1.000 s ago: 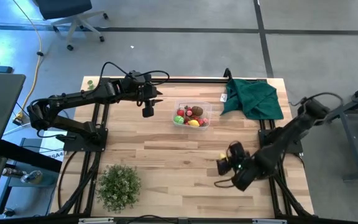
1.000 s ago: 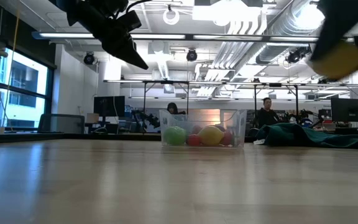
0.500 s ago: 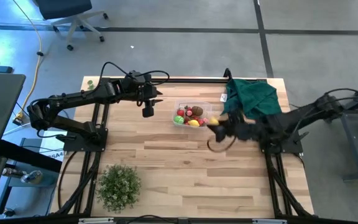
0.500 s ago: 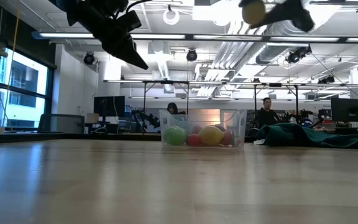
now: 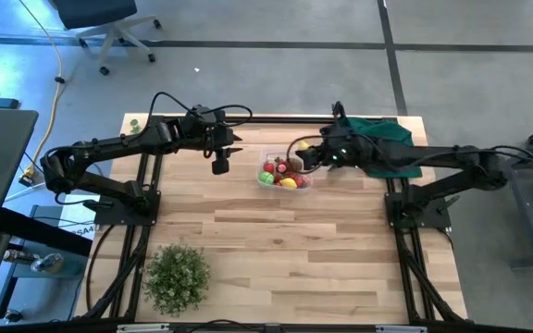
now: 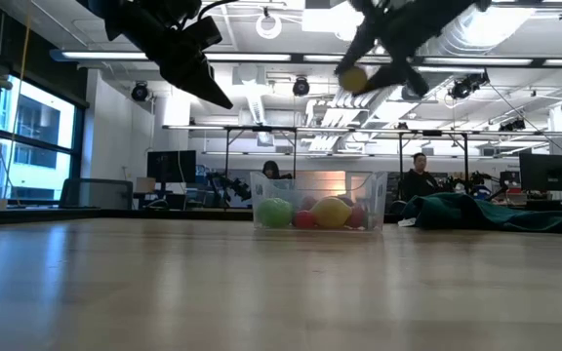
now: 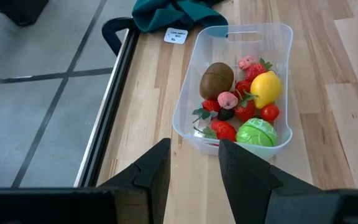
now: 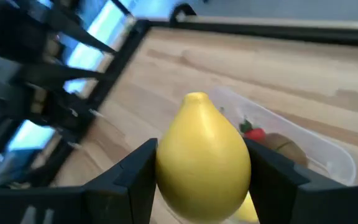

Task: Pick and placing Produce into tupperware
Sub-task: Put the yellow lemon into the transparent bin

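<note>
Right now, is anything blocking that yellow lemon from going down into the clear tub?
Nothing visible does. The right tool holds the lemon above the open-topped tub; only fruit already inside lies below.

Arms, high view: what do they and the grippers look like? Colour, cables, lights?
Both arms are dark, slim and jointed, on black frame mounts at the table's side edges. Left gripper is a blocky black head with loose black cable looped above it. Right gripper shows a small green light on its wrist. Fingers are dark, flat and angular.
</note>
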Action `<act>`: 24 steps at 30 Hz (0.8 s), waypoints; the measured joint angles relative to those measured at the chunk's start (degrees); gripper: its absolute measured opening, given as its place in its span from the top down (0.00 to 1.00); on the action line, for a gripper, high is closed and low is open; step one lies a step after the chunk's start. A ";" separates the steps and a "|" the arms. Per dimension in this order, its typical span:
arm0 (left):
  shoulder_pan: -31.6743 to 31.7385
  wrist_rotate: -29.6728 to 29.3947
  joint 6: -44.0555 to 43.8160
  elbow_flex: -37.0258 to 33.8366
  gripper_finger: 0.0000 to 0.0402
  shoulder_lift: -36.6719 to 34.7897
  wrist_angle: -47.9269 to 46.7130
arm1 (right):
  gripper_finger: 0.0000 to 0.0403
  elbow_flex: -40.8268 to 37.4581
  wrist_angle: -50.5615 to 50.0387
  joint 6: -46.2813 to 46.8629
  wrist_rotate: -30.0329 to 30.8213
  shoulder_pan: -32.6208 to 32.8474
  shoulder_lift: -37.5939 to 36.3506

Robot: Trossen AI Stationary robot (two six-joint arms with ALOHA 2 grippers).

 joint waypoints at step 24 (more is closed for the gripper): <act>-0.01 0.00 0.02 -0.01 0.69 0.00 -0.02 | 0.53 0.00 -2.25 -31.07 -15.84 -9.90 24.14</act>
